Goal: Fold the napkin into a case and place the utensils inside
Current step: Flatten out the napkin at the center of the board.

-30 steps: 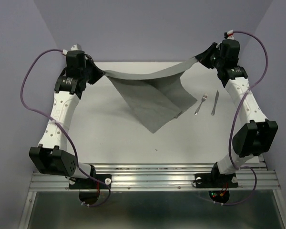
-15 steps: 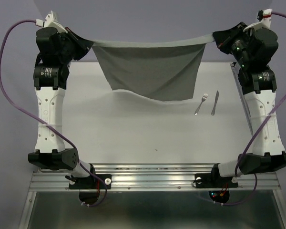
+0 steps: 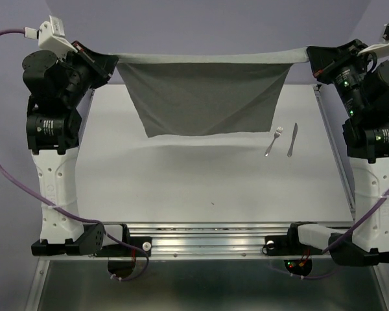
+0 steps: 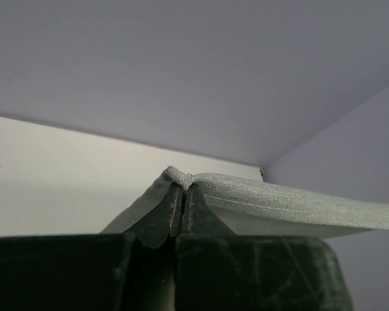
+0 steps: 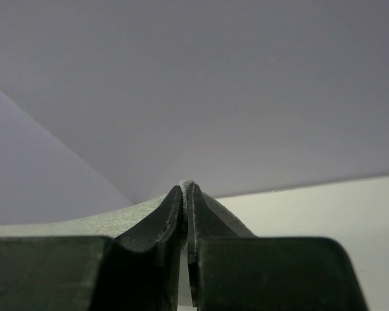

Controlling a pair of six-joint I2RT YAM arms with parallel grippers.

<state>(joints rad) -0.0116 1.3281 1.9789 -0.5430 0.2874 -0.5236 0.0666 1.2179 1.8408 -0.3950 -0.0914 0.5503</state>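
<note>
The grey napkin (image 3: 204, 94) hangs stretched flat in the air above the far half of the table, its top edge taut between both grippers and its lower edge just above the table. My left gripper (image 3: 114, 60) is shut on the napkin's left top corner (image 4: 181, 177). My right gripper (image 3: 310, 56) is shut on the right top corner (image 5: 188, 186). The silver fork (image 3: 273, 140) and the silver knife (image 3: 292, 139) lie side by side on the table, right of the napkin's lower edge.
The white table (image 3: 194, 175) spans the middle, with a metal rail (image 3: 207, 243) along its near edge. Purple walls (image 3: 201, 26) close in the back and sides. Purple cables loop off both arms.
Both arms have risen and spread apart, pulling the napkin from a slack, sagging drape into a taut hanging sheet lifted off the table. The utensils have not moved.
</note>
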